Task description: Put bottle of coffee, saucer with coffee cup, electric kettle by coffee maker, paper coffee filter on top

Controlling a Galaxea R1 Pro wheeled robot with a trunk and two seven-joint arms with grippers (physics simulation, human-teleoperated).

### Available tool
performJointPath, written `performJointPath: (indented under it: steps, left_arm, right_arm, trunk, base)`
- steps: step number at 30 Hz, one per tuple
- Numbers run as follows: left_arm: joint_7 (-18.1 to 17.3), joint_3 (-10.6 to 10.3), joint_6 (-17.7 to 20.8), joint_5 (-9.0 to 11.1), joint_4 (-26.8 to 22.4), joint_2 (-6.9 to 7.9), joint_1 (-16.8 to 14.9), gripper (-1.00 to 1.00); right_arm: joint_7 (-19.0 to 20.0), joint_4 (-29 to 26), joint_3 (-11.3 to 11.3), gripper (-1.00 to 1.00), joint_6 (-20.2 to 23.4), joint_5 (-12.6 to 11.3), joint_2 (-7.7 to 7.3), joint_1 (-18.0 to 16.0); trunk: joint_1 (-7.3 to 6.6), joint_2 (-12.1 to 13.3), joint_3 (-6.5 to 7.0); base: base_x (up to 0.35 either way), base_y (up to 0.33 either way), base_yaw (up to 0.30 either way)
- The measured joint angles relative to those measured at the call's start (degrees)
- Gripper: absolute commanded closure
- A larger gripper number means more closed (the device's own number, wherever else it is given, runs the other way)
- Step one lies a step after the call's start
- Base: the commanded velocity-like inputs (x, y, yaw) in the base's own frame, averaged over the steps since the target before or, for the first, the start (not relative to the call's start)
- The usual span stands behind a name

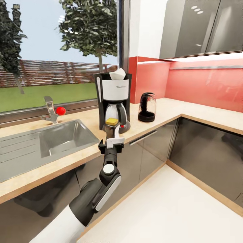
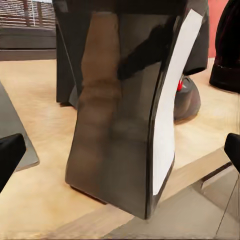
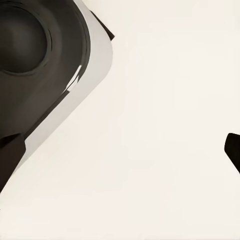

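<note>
Coffee jar (image 1: 112,125), dark with a yellow lid, stands on the counter (image 1: 189,113) close to its front edge, directly in front of the coffee maker (image 1: 113,101). In the left wrist view the jar (image 2: 125,110) rests flat on the wood, its white label turned to one side, and the left gripper's (image 2: 120,155) black fingers (image 2: 10,155) are spread wide on either side of it, clear of the glass. From the head view the left gripper (image 1: 111,143) reaches up to the counter edge just below the jar. A white paper filter (image 1: 118,74) sits in the top of the coffee maker. The dark glass kettle (image 1: 147,107) stands on the counter toward the corner, near the coffee maker but apart from it. The sink (image 1: 20,148) lies on the coffee maker's other side. The right gripper (image 3: 120,150) hangs over pale floor, its fingers (image 3: 232,150) spread apart.
</note>
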Motion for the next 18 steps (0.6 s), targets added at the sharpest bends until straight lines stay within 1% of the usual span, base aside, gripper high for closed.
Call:
performJointPath:
  steps: [6,8,13,15,18]
  left_arm:
    - [-0.1,-0.2,0.0,0.1,0.0,-0.05,0.0,-1.0]
    - [-0.1,-0.2,0.0,0.1,0.0,-0.06,0.0,-1.0]
    - [-0.2,-0.7,0.0,0.1,0.0,-0.2,0.0,-1.0]
    - [-0.3,-1.7,-0.1,0.2,-0.2,-0.33,0.0,-1.0]
    - [-0.4,-3.9,-0.1,0.2,-0.3,-1.1,0.0,-1.0]
  right_arm:
    - [0.0,0.0,0.0,-1.0,0.0,0.0,0.0,0.0]
    - [0.0,0.0,0.0,-1.0,0.0,0.0,0.0,0.0]
    - [0.0,0.0,0.0,-1.0,0.0,0.1,0.0,0.0]
    - [0.0,0.0,0.0,-1.0,0.0,0.1,0.0,0.0]
    - [0.0,0.0,0.0,-1.0,0.0,0.1,0.0,0.0]
  trunk:
    - [0.0,0.0,0.0]
    - [-0.01,0.0,0.0]
    - [-0.02,0.0,0.0]
    - [-0.03,0.0,0.0]
    - [-0.03,0.0,0.0]
  base:
    - [-0.27,0.0,0.0]
    - [-0.111,0.0,0.0]
    - [-0.019,0.0,0.0]
    - [-0.004,0.0,0.0]
    - [-0.002,0.0,0.0]
